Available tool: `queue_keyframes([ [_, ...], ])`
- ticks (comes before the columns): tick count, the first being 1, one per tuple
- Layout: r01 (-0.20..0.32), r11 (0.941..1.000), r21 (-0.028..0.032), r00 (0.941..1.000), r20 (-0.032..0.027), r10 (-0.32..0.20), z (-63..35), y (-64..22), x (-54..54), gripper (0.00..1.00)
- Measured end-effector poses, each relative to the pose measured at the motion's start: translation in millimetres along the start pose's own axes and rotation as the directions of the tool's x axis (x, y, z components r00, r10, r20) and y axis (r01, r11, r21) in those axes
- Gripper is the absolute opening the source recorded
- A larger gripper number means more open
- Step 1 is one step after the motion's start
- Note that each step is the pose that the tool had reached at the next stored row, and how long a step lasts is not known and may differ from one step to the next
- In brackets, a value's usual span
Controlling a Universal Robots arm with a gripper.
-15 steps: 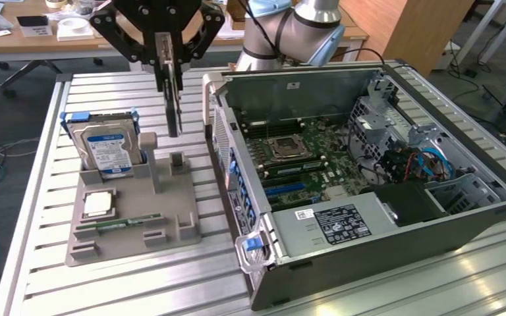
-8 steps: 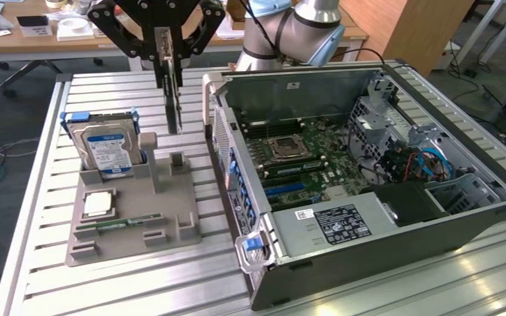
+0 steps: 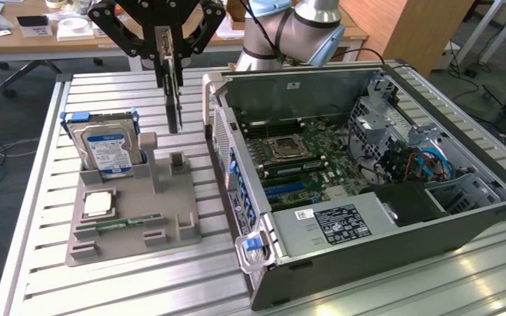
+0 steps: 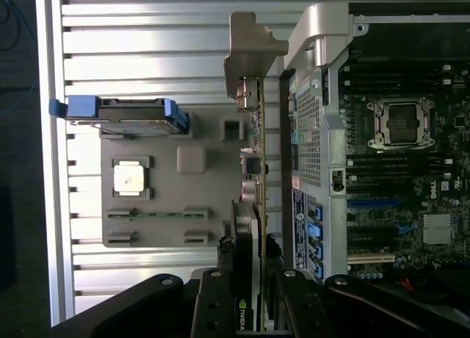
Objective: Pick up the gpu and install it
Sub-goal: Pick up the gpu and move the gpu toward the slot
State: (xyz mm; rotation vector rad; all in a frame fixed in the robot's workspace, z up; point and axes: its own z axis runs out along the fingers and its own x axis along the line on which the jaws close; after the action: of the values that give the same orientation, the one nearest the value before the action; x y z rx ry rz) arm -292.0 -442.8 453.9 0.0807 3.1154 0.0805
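Black linkage gripper (image 3: 169,62), at 12 o'clock in ext. view, is closed tight on the gpu (image 3: 174,99). Fingers (image 4: 220,294) press both faces of the card, no gap seen. Gpu hangs vertical and edge-on, with its silvery bracket (image 4: 250,59) at the end farthest from the gripper.

Card is in the air, apparently clear of the grey holder (image 3: 130,230), and not seated in the PC case (image 3: 350,270). Its lower end is at 12 o'clock of the holder's vacant upright slot (image 3: 176,161) and just at 9 o'clock of the case's near wall. In wrist view the card runs alongside that wall, between holder and case.

Holder lies on the slotted aluminium table (image 3: 147,289), at 9 o'clock of the case. Items on holder:
- Hard drive (image 3: 103,148) w/ blue-white label, standing upright at holder's 11 o'clock.
- CPU chip (image 3: 97,204), flat, at holder's 8 o'clock.
- Green memory stick (image 3: 121,224), standing on its long edge, just at 5 o'clock of the chip.

Case lies on its side, cover off, motherboard (image 3: 310,171) facing up, with the CPU socket (image 3: 286,148) near board centre. Blue expansion slots (image 3: 284,191) sit at 6 o'clock of the socket. Arm (image 3: 297,33) stands at 12 o'clock of the case.
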Motion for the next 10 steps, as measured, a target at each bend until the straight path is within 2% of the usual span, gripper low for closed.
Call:
queue_keyframes([
  [10, 0.0, 1.0, -0.0002, 1.0, 0.0001, 0.0, 0.2, 0.2, -4.0, 0.27],
])
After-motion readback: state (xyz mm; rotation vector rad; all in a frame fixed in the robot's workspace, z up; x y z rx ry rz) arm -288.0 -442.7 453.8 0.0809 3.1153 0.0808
